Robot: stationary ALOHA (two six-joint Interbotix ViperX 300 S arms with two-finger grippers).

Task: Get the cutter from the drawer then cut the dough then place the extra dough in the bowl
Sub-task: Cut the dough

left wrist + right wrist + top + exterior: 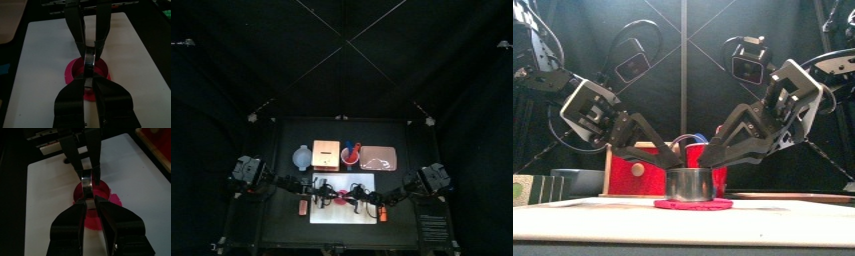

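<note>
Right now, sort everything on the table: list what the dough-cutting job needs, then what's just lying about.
Job:
cutter, gripped by the left gripper and right gripper
dough under it
board
bowl
box

Lying about:
cup
tray

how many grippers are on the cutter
2: the left gripper pinches the cutter at its left rim, the right gripper at its right rim; the cutter stands on the dough.
</note>
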